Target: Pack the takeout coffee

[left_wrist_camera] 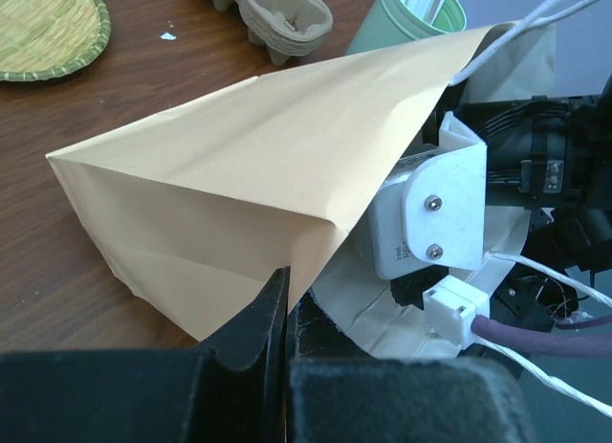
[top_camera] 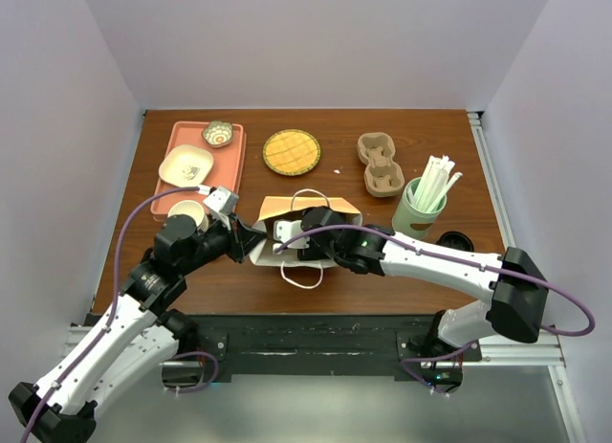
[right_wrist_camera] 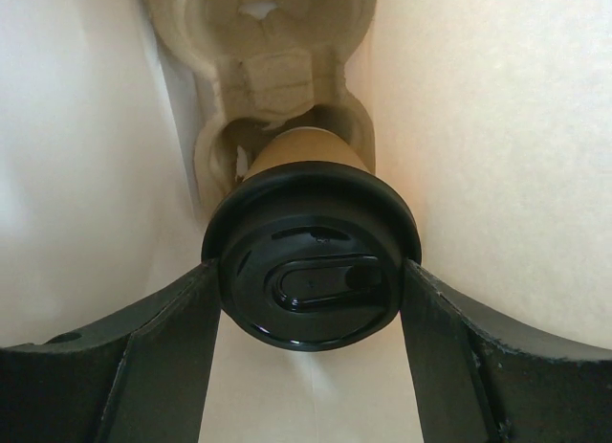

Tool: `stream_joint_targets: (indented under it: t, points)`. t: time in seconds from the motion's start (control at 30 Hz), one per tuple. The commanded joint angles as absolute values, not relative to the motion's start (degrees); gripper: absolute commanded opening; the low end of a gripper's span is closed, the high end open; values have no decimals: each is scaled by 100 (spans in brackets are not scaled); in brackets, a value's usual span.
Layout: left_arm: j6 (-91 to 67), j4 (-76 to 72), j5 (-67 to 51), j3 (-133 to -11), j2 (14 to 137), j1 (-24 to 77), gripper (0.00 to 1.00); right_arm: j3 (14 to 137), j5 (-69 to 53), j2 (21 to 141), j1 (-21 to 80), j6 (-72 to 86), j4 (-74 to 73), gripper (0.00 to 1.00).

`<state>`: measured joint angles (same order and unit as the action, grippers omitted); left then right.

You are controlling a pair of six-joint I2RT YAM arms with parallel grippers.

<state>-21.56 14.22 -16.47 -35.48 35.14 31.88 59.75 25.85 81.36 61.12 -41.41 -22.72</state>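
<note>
Right wrist view tells me most: the takeout coffee (right_wrist_camera: 308,228), a tan paper cup under a black lid, stands in the near socket of a pulp cup carrier (right_wrist_camera: 277,79). That carrier is already inside the paper bag (left_wrist_camera: 239,175), whose pale walls close in on both sides. The right gripper (right_wrist_camera: 311,276) has a finger on each side of the lid rim, grasping the cup there. I judge it grips high so the cup's body is free to drop into the socket. Whether the cup is fully seated I cannot tell, since the lid hides the socket rim.

From the left wrist camera, the left gripper (left_wrist_camera: 287,304) is clenched on the edge of the bag's mouth, pinching the paper between its closed fingers. It holds that edge steady, which I take to be the whole point: the open mouth leaves room for the right wrist to reach in from above.

Overhead, the bag sits at mid-table, just beyond the two wrists, the left arm at its left edge and the right arm reaching in from the right. A second pulp carrier (top_camera: 381,164) and a green cup of straws (top_camera: 422,206) stand to the far right, well apart from the bag. A loose black lid (top_camera: 456,240) lies just near of the straws.

My judgement is that the coffee is as good as packed, with only the release and a clean withdrawal left.
</note>
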Motion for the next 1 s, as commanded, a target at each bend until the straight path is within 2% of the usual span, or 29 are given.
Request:
stream_joint_targets:
  t: [0.0, 0.63, 0.97]
  points:
    - [-1873, 1046, -1803, -3533, 3489, 3164, 0, 5907, 2777, 8174, 6056, -4297, -1855, 38]
    - [-1020, 835, -370, -3427, 3445, 3173, 0, 6653, 2601, 8639, 6170, -5405, -2382, 38]
    - [-941, 923, -571, -3410, 3366, 3173, 0, 6495, 2619, 8877, 6135, -5730, -1636, 39]
